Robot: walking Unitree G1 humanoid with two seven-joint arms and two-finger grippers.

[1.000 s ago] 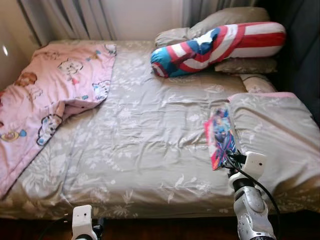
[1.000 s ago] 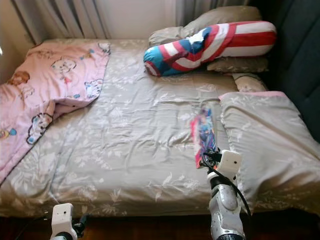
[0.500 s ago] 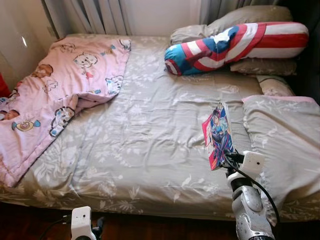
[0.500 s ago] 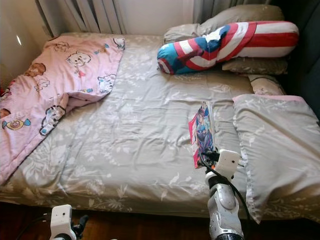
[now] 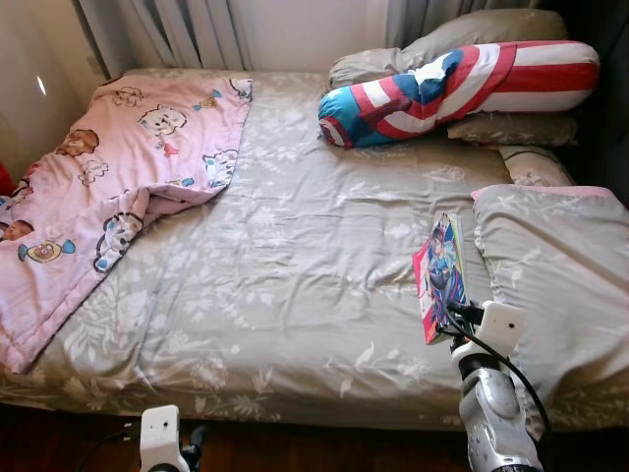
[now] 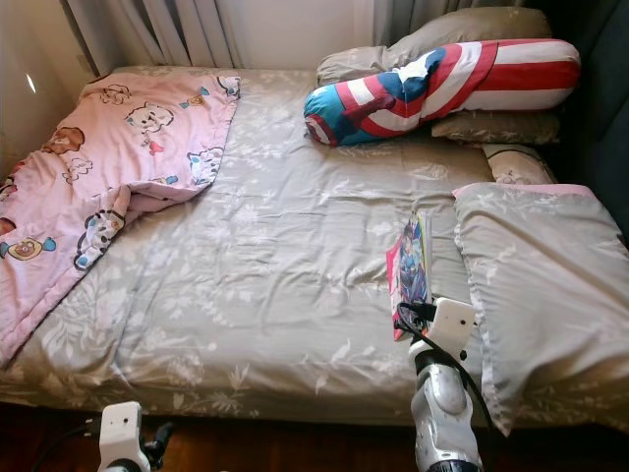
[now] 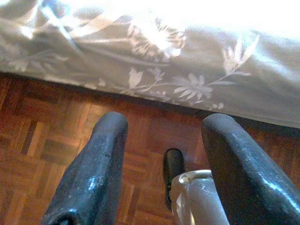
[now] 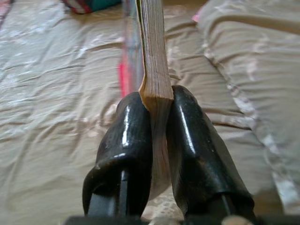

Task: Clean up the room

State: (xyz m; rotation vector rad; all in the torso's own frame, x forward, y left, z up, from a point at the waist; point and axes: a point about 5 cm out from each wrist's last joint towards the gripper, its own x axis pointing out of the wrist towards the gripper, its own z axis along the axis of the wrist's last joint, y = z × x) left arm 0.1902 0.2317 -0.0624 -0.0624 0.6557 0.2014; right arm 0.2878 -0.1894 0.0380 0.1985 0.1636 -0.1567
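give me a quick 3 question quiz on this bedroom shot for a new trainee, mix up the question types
1. True or false: the right pincer is shut on the comic book, holding it by its edge above the bed.
2. Multiple choice: what lies over the bed's left side? A) a pink cartoon blanket B) a green towel C) a black jacket
3. Fill in: the left pincer hangs open over the wooden ____ beside the bed.

Key:
1. True. In the right wrist view both fingers clamp the book's page edge.
2. A, the pink cartoon blanket.
3. floor.
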